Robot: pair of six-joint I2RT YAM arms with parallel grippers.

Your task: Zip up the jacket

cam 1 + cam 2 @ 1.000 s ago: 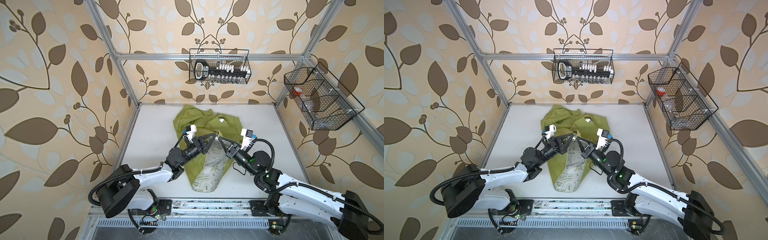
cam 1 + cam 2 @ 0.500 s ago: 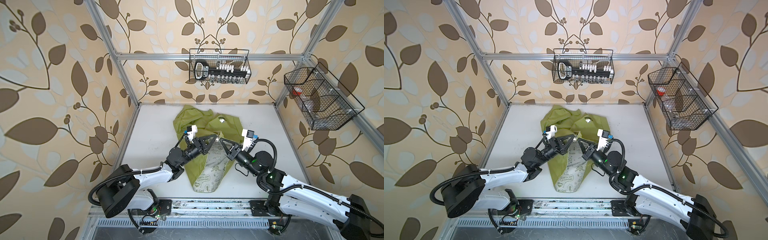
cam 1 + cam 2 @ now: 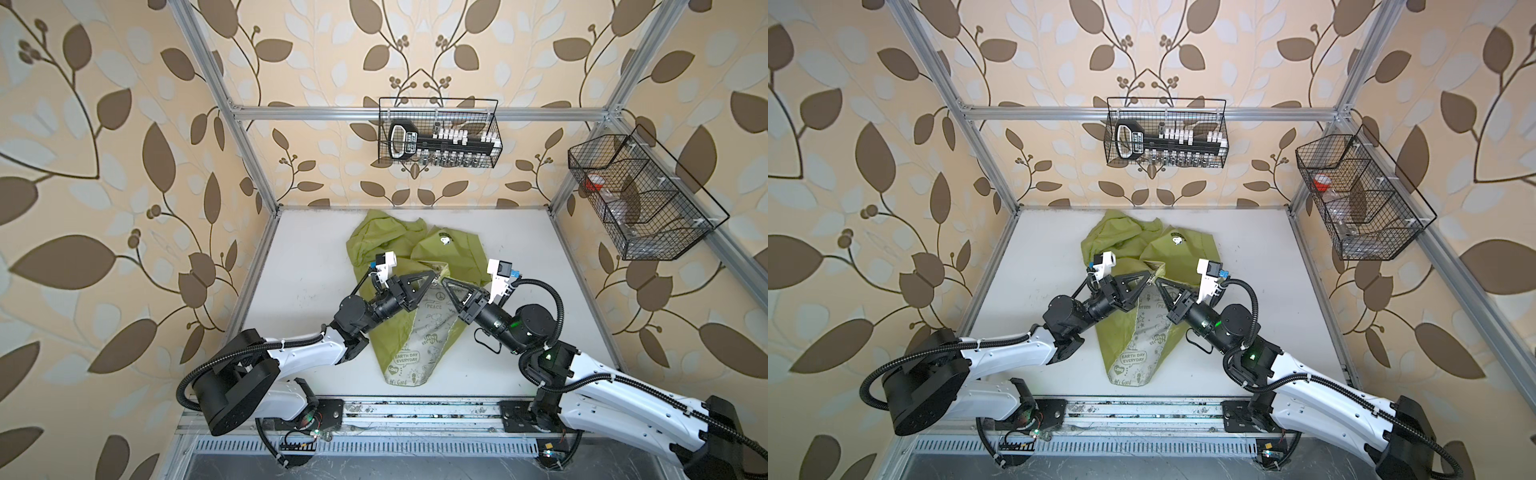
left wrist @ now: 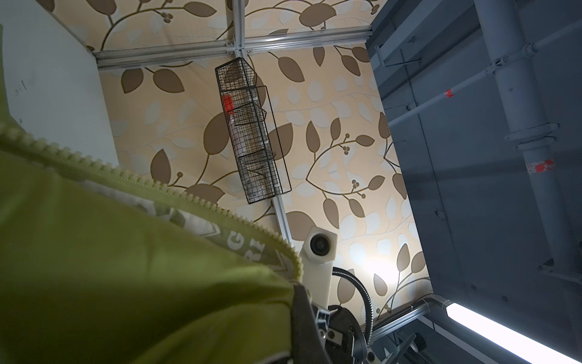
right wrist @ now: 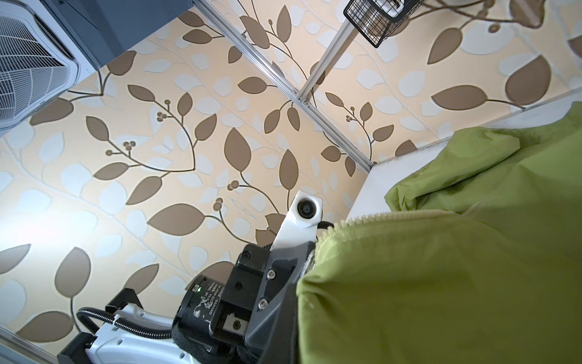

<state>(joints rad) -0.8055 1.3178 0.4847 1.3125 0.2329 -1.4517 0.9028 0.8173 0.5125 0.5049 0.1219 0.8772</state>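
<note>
**Jacket unzipped, both front edges pinched**

Jacket (image 3: 457, 253) lies crumpled in the middle of the table (image 3: 316, 257). Its bunched green bulk is toward the far wall and a narrower end points at the robot. The front is open. The white doodle-printed lining (image 3: 432, 328) shows as a long wedge between the green panels, running from the near end up to where the two arms meet. In the wrist views the pale zipper teeth (image 4: 176, 192) run bare along one edge, and the teeth of the other edge (image 5: 393, 217) are likewise unmated. No stretch of closed zipper shows in any view. The slider and its pull show between the two gripper tips, but I cannot tell which edge carries them.

The left fingers (image 3: 428, 275) are pressed together on one front edge, with green fabric draped over them in the left wrist view. The right fingers (image 3: 451, 286) pinch the opposite edge in the same way. In both top views the two tips sit just beside each other above the lining, and the fabric is raised off the table there.

Judging from this, no zipping is done yet and the work is at the stage of bringing the two edges together. What seems left is to line up the ends, seat one in the slider and draw the pull the whole length of the front.
</note>
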